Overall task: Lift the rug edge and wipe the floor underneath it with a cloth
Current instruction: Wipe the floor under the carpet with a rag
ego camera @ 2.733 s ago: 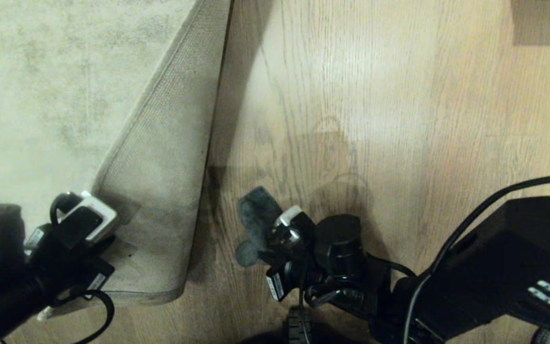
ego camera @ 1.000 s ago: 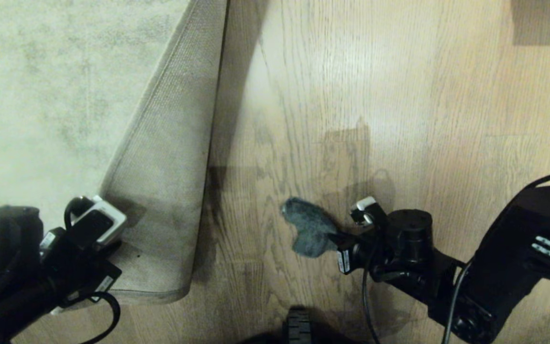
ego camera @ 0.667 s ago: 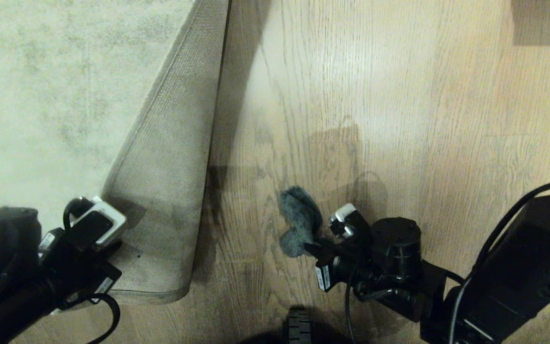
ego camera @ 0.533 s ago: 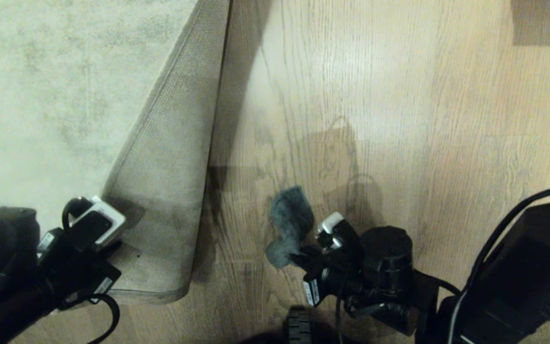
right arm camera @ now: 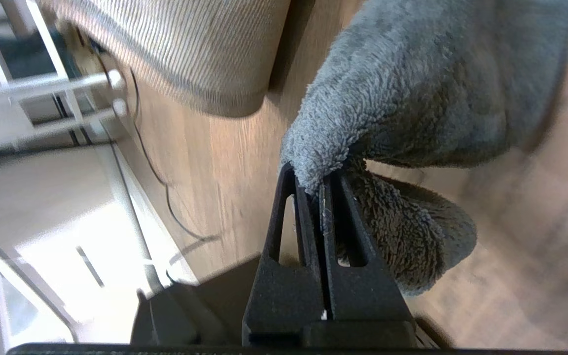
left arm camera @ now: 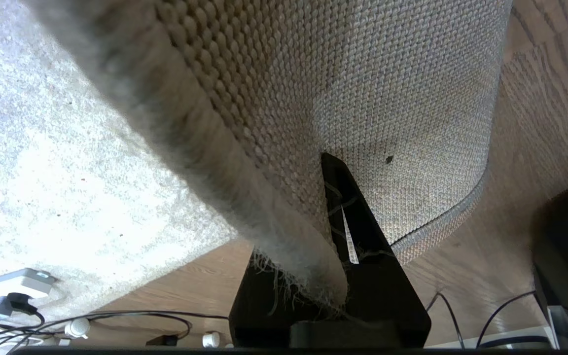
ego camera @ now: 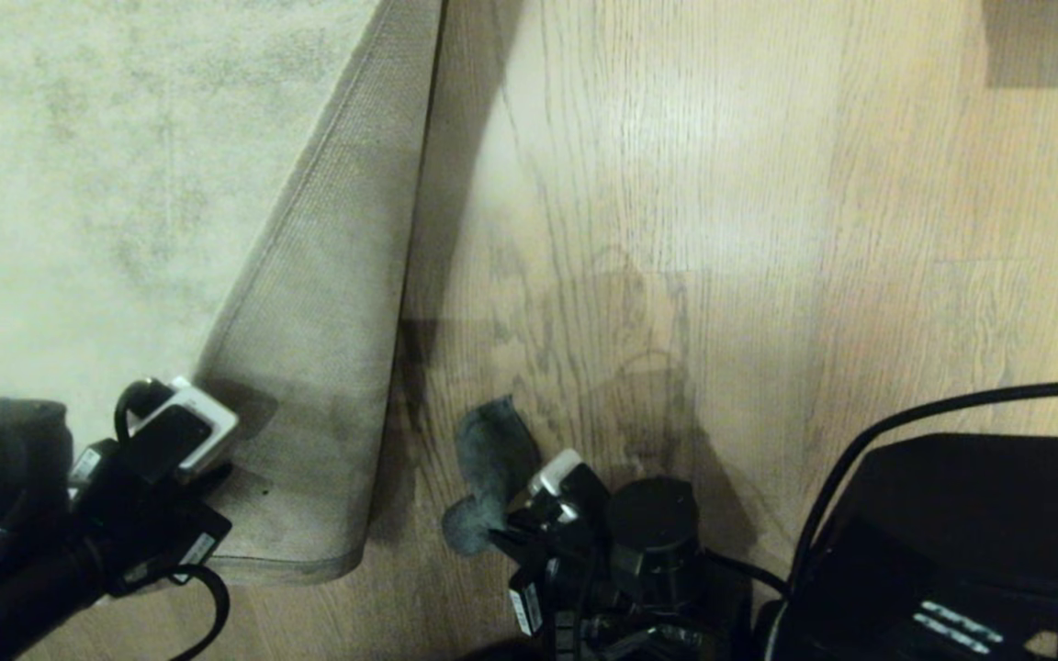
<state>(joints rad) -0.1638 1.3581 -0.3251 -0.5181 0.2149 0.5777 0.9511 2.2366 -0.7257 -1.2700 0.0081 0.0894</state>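
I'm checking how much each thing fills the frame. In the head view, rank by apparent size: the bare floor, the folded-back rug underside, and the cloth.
1. The floor, by far the largest area.
2. The rug edge, its woven backing folded up as a long strip.
3. The cloth, a small dark patch on the floor, partly hidden by the right tool.

The rug edge [ego camera: 309, 386] — pale grey-beige pile with finely woven beige backing — is folded back onto the rug, backing up, its corner raised off the floor [ego camera: 722, 202]. Beside the fold, light brown wood-grain planks lie bare. The cloth [ego camera: 485, 473], a small dark grey-teal microfibre rag, hangs crumpled just beside that rug corner — bunched into two lobes.
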